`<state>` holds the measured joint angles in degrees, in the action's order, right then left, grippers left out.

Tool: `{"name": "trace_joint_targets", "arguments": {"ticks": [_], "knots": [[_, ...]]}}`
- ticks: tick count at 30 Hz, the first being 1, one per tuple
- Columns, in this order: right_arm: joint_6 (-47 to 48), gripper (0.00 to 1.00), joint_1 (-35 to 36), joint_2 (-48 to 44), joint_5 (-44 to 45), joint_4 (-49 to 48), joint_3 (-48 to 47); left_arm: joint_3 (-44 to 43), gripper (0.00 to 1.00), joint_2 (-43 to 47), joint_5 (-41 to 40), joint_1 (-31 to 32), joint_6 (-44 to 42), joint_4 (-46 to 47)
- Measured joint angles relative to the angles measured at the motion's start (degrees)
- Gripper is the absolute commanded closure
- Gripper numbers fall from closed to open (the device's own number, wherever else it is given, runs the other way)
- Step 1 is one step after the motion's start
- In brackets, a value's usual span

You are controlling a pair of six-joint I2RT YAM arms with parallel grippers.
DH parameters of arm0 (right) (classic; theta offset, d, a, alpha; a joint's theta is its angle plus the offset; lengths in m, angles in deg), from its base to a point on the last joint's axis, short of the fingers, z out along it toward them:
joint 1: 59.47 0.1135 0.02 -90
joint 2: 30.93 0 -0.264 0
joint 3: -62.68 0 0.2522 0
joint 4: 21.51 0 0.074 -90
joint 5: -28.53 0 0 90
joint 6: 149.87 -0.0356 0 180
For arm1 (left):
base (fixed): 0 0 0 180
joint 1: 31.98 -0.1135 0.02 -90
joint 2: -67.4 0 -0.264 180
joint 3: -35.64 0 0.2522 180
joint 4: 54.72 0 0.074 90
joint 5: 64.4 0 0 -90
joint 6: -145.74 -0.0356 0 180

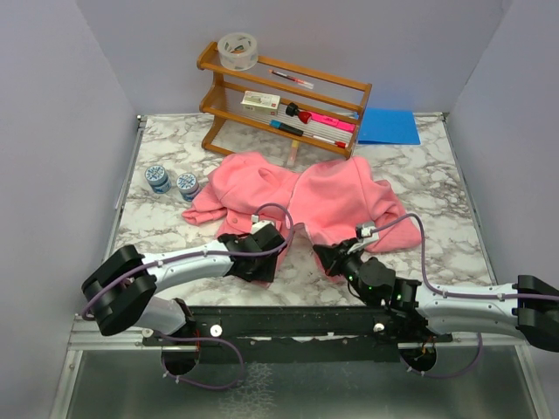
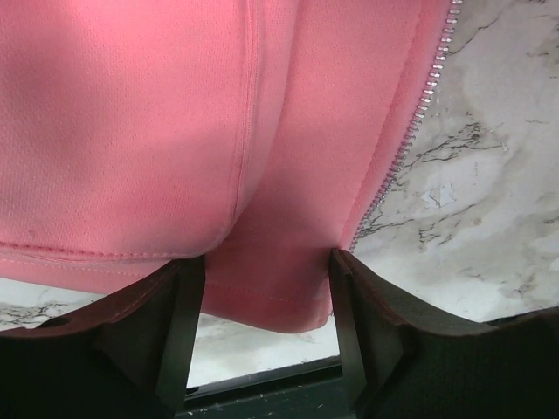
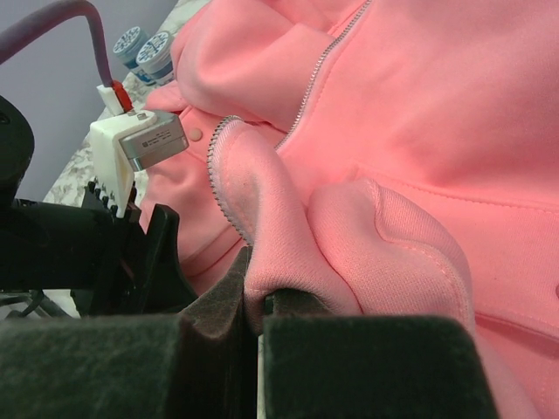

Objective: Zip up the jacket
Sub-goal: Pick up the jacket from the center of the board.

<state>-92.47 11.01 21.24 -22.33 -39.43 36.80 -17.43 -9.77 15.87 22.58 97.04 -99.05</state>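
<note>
rack (image 1: 284, 100) blocks behind jacket (image 1: 341, 196) | jars (image 1: 187, 184) left | right marble (image 1: 445, 201) free

The pink fleece jacket (image 1: 336, 196) lies rumpled in the middle of the marble table (image 1: 437, 175), its front zipper undone.

From my station I see a tabletop (image 1: 445, 236) with a white and grey marble pattern, its dark veins running every way. A thin metal frame (image 1: 128, 179) edges its left side. Plain pale grey-lilac panels close it in on three sides: a back wall (image 1: 376, 35), a left wall (image 1: 52, 131) and a right wall (image 1: 515, 122). An open wooden rack (image 1: 345, 85) stands at the far end of the tabletop, near the back wall, set at a slight angle to it. The light is even and soft, and shadows are faint.
</note>
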Motion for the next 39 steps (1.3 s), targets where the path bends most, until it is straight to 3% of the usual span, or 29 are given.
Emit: {"name": "trace_joint_targets", "arguments": {"ticks": [9,21,30,39], "knots": [[-0.42,1.0,0.0,-0.87,0.02,-0.04,0.55,-2.32,0.56,-3.65,-2.56,1.66,0.04,-2.21],[-0.83,1.0,0.0,-1.46,0.04,0.09,1.05,-1.36,1.0,-2.93,-0.46,1.81,0.33,1.92],[-3.54,1.0,0.0,-6.58,0.02,0.33,2.47,3.76,1.0,9.84,3.61,1.88,2.32,10.34],[-8.26,1.0,0.0,-11.65,0.02,0.0,4.02,11.78,1.0,36.04,-5.99,1.92,8.76,20.37]]}}
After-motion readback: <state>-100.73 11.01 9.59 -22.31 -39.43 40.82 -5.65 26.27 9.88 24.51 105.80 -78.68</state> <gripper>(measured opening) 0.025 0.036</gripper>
